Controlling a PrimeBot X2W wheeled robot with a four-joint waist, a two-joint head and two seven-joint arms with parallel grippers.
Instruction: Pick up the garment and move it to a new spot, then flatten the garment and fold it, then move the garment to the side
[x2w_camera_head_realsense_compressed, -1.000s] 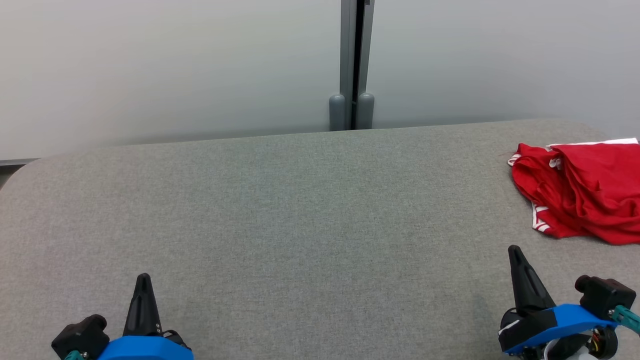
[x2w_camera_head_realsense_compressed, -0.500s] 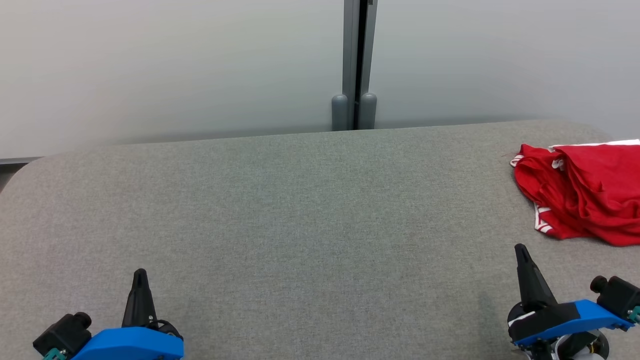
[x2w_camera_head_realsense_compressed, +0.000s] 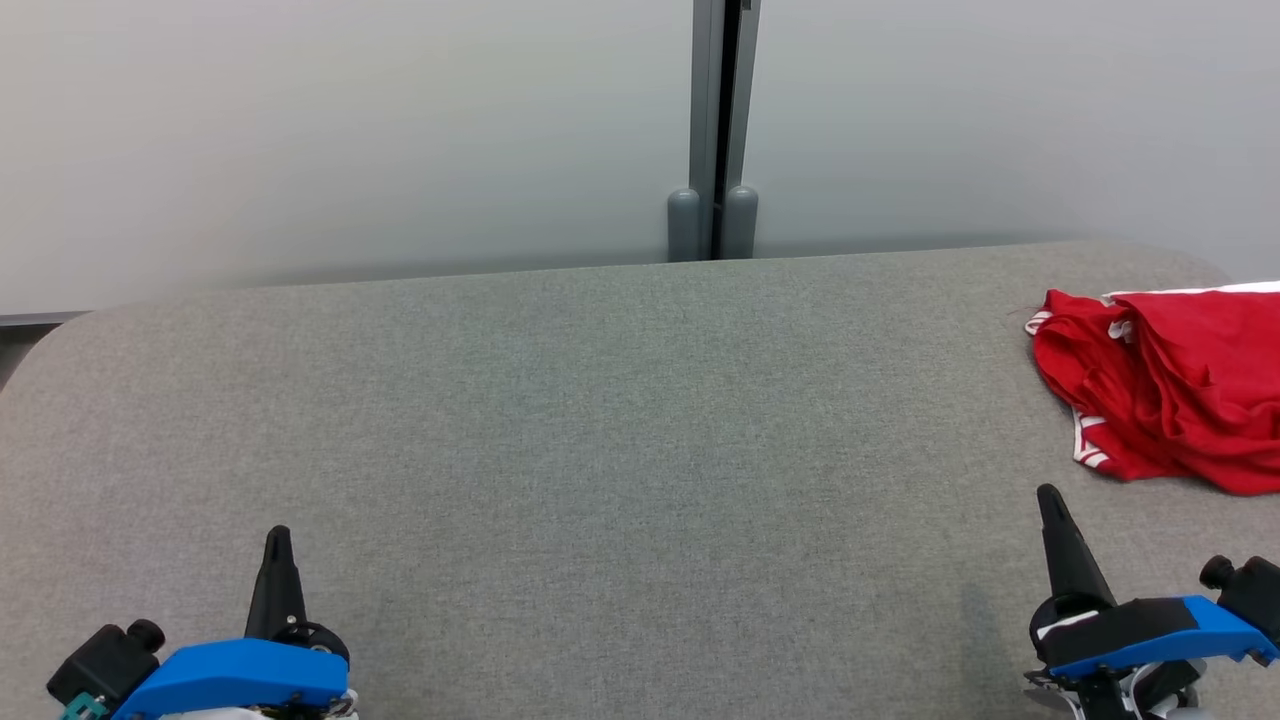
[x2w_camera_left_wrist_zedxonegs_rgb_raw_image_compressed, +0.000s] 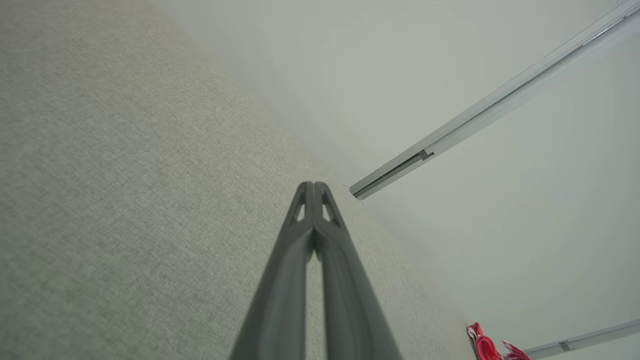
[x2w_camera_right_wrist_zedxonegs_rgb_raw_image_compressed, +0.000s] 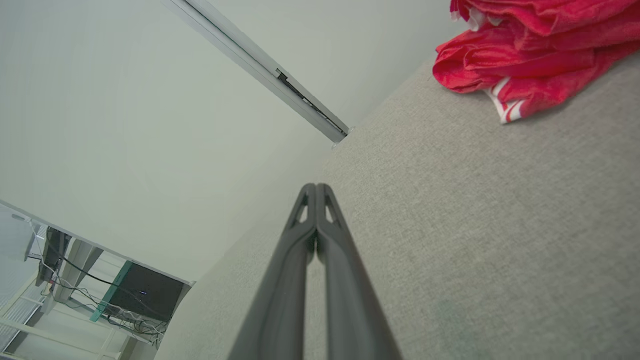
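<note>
The red garment (x2w_camera_head_realsense_compressed: 1170, 385) lies in a rumpled heap at the far right of the table (x2w_camera_head_realsense_compressed: 600, 420), well apart from both pincers. The left pincer (x2w_camera_head_realsense_compressed: 277, 540) and the right pincer (x2w_camera_head_realsense_compressed: 1047, 497) hover above the table at the front, each pressed together, pinching nothing. The heap could be waiting for a pick-up, or it could be already put aside. The table is grey cloth. Behind it stands a pale wall (x2w_camera_head_realsense_compressed: 350, 130) with a grey post (x2w_camera_head_realsense_compressed: 722, 120).

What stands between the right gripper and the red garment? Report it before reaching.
Nothing visible does. The right gripper, jaws shut, is at the near right of the grey table. The crumpled red garment lies farther back and slightly to its right, and just the table's fabric surface shows between them.
</note>
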